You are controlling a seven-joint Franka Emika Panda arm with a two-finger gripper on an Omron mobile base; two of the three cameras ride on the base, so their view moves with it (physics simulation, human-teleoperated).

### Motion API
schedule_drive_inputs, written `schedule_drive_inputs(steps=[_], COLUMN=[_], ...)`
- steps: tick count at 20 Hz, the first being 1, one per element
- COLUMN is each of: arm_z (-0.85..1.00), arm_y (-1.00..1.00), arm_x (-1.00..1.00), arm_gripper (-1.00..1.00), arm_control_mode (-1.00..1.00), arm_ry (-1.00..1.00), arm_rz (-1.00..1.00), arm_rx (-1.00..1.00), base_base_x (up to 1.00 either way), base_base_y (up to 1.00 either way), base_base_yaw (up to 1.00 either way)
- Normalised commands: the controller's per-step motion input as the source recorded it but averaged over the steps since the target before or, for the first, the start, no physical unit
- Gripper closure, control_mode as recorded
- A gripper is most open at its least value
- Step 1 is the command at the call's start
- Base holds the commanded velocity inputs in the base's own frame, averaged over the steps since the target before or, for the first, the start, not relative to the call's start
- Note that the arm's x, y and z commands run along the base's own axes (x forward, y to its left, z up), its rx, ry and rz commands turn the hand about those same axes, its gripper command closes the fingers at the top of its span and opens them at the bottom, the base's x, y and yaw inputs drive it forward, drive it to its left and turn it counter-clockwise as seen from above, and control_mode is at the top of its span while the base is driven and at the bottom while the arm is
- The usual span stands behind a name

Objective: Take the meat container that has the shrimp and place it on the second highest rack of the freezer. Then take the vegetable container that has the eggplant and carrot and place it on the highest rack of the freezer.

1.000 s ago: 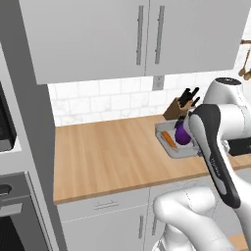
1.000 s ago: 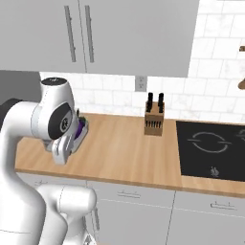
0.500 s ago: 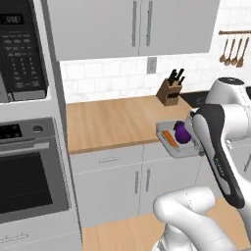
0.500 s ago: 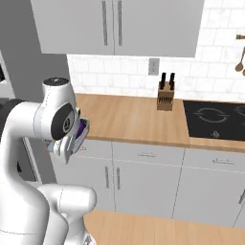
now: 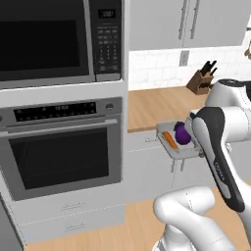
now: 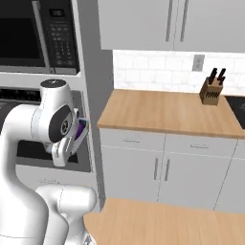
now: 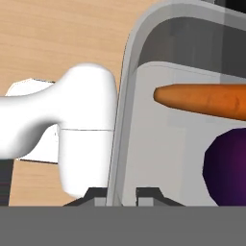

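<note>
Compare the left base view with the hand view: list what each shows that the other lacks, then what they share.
Left base view alone: the microwave, the wall oven, the wooden counter and the knife block.

Hand view alone: the fingers shut on the grey tray's rim, seen close up.

Both: the tray carried with the carrot and the eggplant lying in it.

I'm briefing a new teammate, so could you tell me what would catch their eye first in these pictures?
First, the grey vegetable container held out in front of the cabinets, the gripper shut on its rim, with the orange carrot and dark-purple eggplant lying inside. Then the built-in oven under the black microwave, left of the wooden counter.
</note>
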Motion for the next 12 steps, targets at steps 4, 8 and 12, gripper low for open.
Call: schedule_drive_inputs(steps=[4, 8, 12], arm_z=[0.00, 0.00, 0.00], arm_y=[0.00, 0.00, 0.00], arm_x=[0.00, 0.00, 0.00], arm_gripper=[1.00, 1.00, 1.00], arm_control_mode=[1.00, 1.00, 1.00], arm_ry=[0.00, 0.00, 0.00], arm_rz=[0.00, 0.00, 0.00], arm_rx=[0.00, 0.00, 0.00], base_base_x=[-0.06, 0.00, -0.01], base_base_y=[1.00, 1.00, 1.00], base_base_yaw=[0.07, 0.07, 0.08])
